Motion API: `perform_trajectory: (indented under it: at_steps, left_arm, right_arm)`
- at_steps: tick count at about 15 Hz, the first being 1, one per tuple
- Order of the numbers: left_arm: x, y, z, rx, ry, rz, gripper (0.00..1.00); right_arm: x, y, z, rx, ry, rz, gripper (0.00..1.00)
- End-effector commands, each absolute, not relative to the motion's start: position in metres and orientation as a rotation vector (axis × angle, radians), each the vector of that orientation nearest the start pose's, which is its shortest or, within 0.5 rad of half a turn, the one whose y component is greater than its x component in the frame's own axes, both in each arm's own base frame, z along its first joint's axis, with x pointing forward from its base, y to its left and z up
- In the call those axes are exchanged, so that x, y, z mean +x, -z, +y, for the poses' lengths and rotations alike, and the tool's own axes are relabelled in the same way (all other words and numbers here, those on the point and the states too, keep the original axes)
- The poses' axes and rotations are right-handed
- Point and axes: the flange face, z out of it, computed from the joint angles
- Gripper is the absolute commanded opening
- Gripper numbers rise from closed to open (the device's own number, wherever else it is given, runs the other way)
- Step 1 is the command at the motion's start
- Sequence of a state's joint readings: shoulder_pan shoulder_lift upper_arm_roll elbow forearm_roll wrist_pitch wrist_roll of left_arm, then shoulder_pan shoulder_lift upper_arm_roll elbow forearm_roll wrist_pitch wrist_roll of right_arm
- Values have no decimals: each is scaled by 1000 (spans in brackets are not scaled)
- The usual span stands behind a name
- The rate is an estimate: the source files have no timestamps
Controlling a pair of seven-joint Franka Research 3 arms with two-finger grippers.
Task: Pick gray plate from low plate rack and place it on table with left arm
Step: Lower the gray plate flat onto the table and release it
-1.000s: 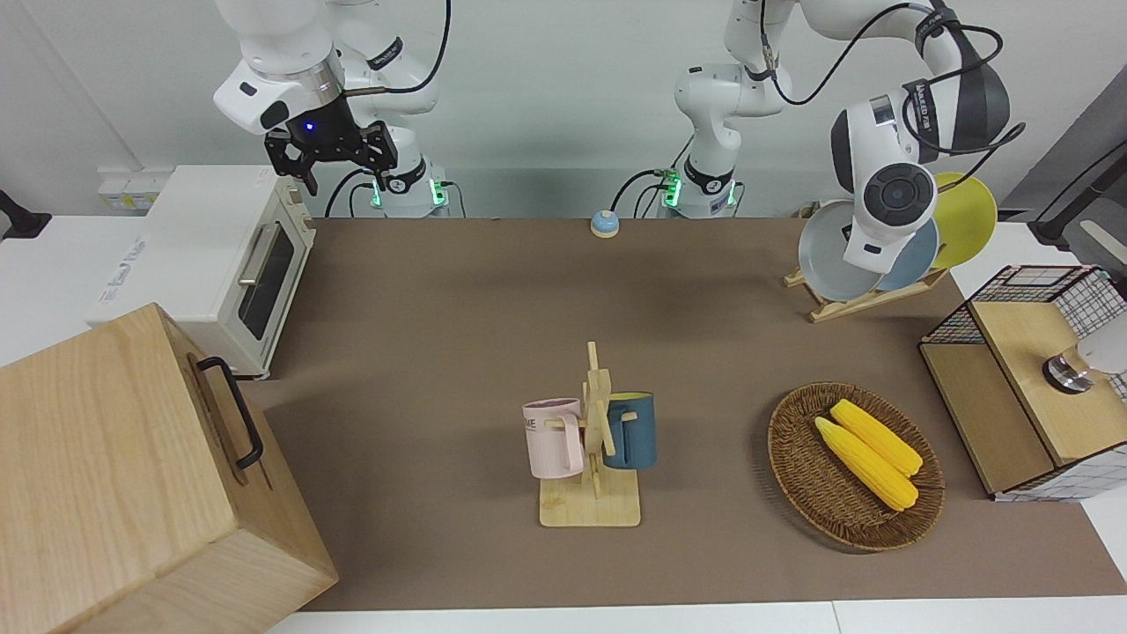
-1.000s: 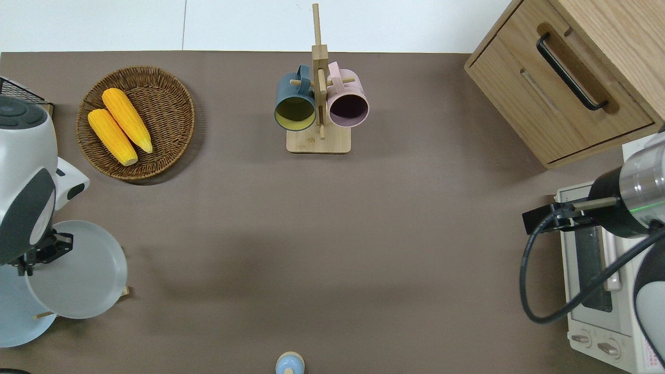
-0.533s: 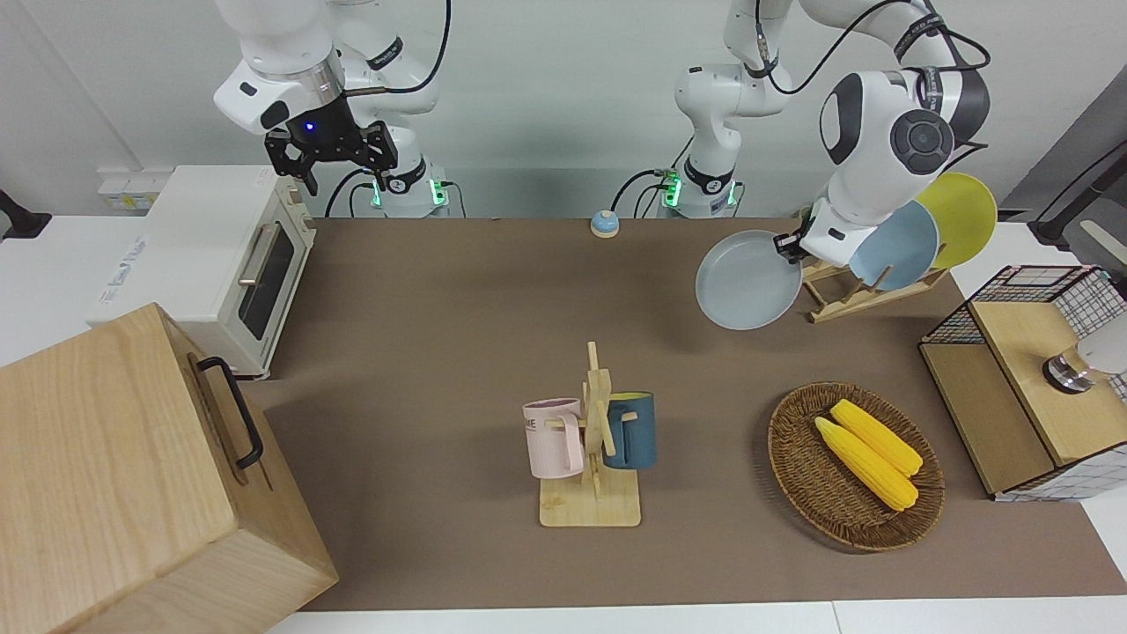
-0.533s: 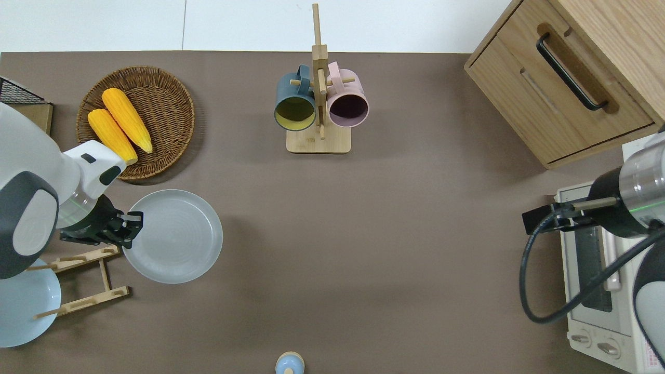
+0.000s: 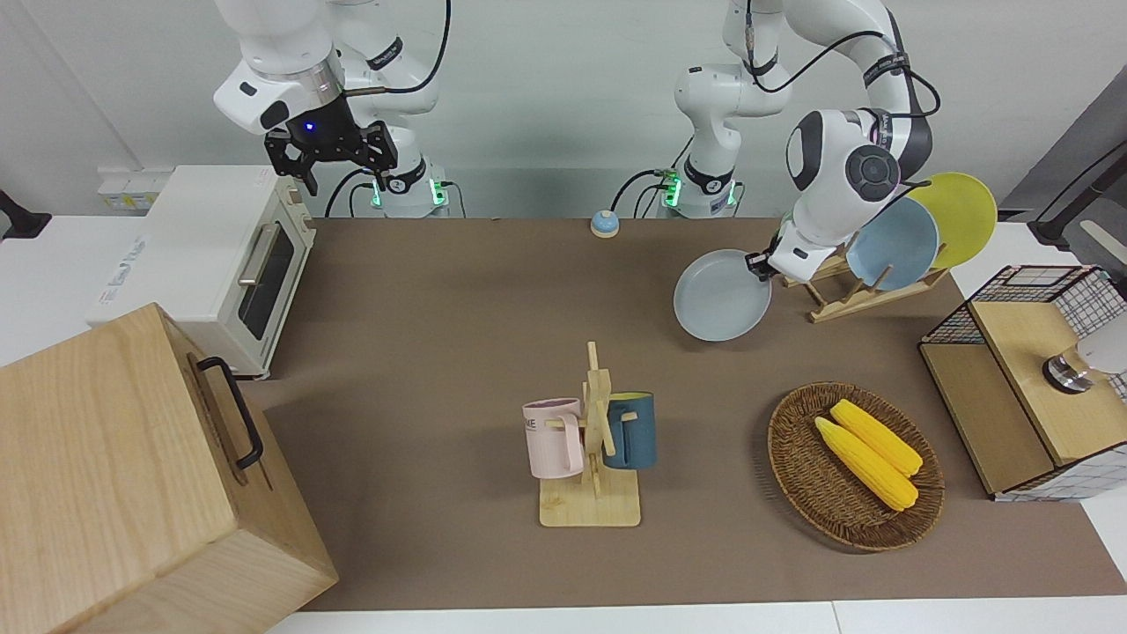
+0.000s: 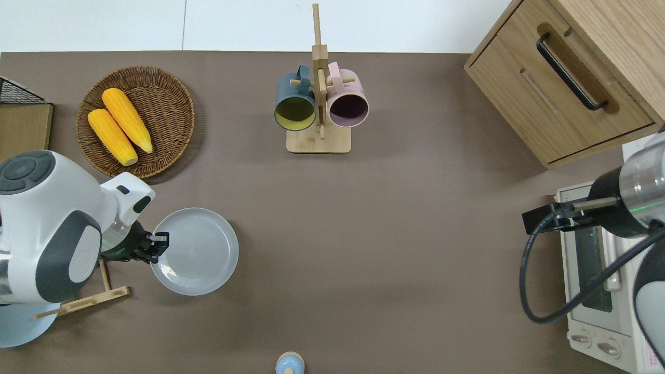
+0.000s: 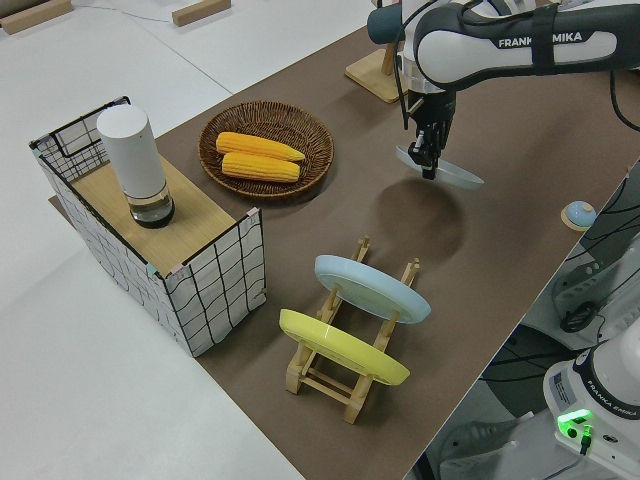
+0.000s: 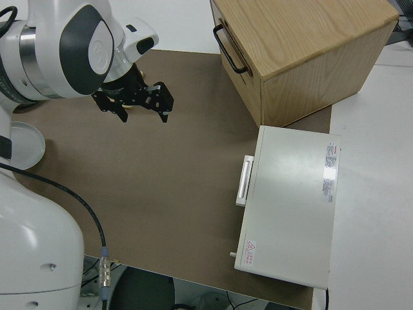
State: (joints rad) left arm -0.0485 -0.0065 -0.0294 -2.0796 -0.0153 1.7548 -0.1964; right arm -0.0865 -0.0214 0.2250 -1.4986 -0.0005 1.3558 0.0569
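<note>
1. Gray and round, the gray plate (image 6: 200,251) hangs in the air over bare brown table (image 6: 395,234), and the left gripper (image 6: 158,245) pinches it by the rim
2. The left side view shows the gray plate lying nearly flat with a dark shadow on the mat under it, so it is not touching the table; the overhead view cannot show that gap
3. The overhead view shows the plate is just beside the low plate rack (image 6: 85,301), toward the left arm's end of the table, and nearer to the robots than the wicker basket (image 6: 171,88)
4. The left arm (image 5: 836,172) hides much of the rack in the overhead view, but the left side view shows the whole rack, with the blue plate (image 7: 372,288) and the yellow plate (image 7: 340,347) leaning in it
5. The front view shows the basket holds two yellow corn cobs (image 5: 867,453), and the mug stand (image 5: 592,440) carries a pink mug (image 5: 553,438) and a dark blue mug (image 5: 630,430)
6. The right gripper (image 8: 139,108) is parked, and the right side view shows its fingers spread wide with nothing between them
7. That same view shows the white toaster oven (image 8: 293,203) from the top, with the wooden drawer box (image 8: 303,48) just beside it, farther from the robots
</note>
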Motion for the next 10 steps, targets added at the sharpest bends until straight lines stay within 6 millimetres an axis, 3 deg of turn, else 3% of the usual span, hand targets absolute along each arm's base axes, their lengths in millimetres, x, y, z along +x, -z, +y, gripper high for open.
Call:
perform_trajectory:
  at_steps: [1, 4, 10]
  left_arm:
    - [500, -405, -46, -3069, -485, -169, 925]
    - [502, -414, -44, -3073, -470, -178, 985]
    - [537, -504, -31, -3121, -185, -199, 991]
  right_arm:
    - [517, -656, 71, -3148, -198, -123, 990]
    - [517, -656, 70, -3148, -198, -121, 987]
    - [517, -656, 70, -3148, -198, -121, 990]
